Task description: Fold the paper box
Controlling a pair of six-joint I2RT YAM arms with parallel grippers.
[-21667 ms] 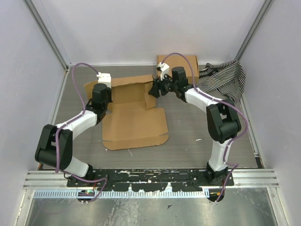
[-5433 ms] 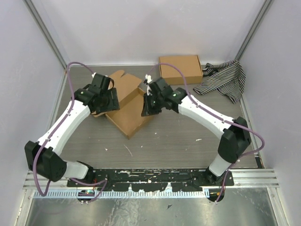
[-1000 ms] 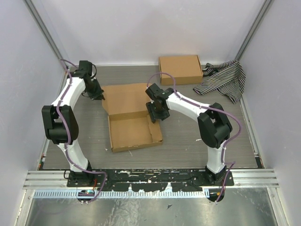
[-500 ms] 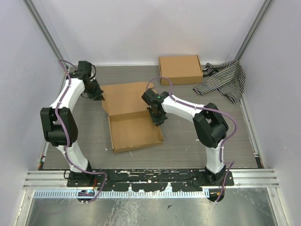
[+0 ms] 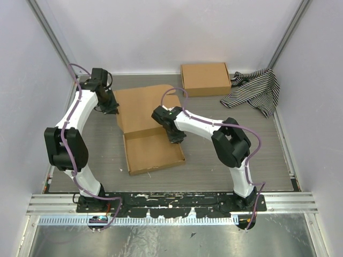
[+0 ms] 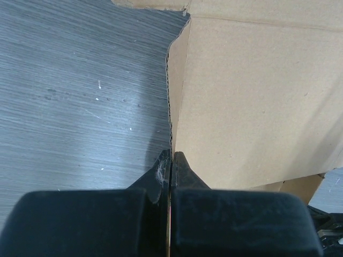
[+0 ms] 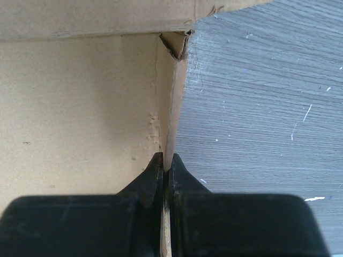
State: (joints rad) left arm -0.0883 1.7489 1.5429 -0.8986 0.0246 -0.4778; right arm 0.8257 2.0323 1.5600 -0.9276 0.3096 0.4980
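- Paper box (image 5: 153, 147): brown corrugated cardboard, a shallow tray with its lid panel raised, sitting centre of the grey, streaky worktop (image 5: 214, 160).
- Left fingers (image 6: 155, 179) clenched on the lid's left edge.
- Right fingers (image 7: 151, 176) pinching, seemingly, the tray's right wall.

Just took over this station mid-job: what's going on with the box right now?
Both arms are working on the paper box, partly formed mid-table: tray toward the arms, lid panel open behind it. The left tool is shut on the lid's left edge; the right tool is shut on the tray's right side wall. The lid is not yet closed. A finished box and a striped cloth sit at the back, apart.
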